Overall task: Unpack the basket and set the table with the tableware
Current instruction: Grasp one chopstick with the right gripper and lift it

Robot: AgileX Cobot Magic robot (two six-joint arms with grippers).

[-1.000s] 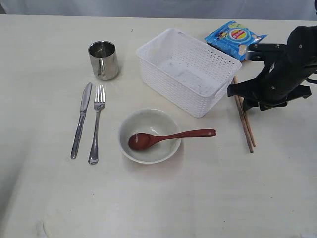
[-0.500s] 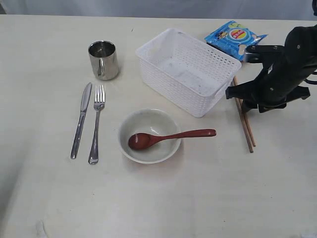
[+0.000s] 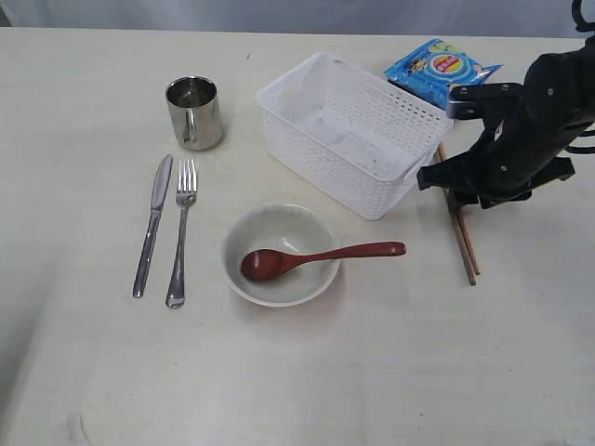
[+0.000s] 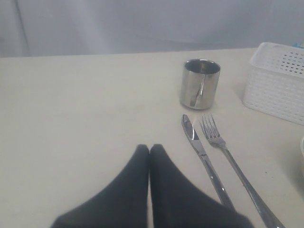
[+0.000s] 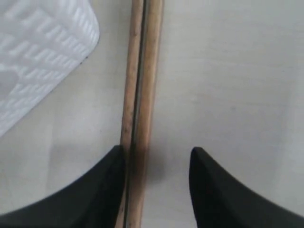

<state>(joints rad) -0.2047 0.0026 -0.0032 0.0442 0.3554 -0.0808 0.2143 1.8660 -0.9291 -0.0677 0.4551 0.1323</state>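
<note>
Just beside the basket (image 3: 325,163), R end effector (image 5: 157,159) is spread w/ a finger either side of the chopsticks (image 5: 141,71) lying flat on the surface (image 3: 372,372), prob. lined up to pinch & re-place them nearer the bowl (image 3: 227,253), while L end effector (image 4: 149,153) hangs pressed together, empty, by knife (image 4: 202,152) & fork (image 4: 223,149).

Occluded and cropped items
The right arm (image 3: 530,121) covers the upper chopsticks (image 3: 465,246); the left wrist view's edge crops the basket (image 4: 278,80).

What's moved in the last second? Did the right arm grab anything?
The right gripper has edged slightly toward the basket above the chopsticks, fingers open; nothing was gripped or released. The chopsticks, bowl, spoon, knife, fork and mug lie as before.
</note>
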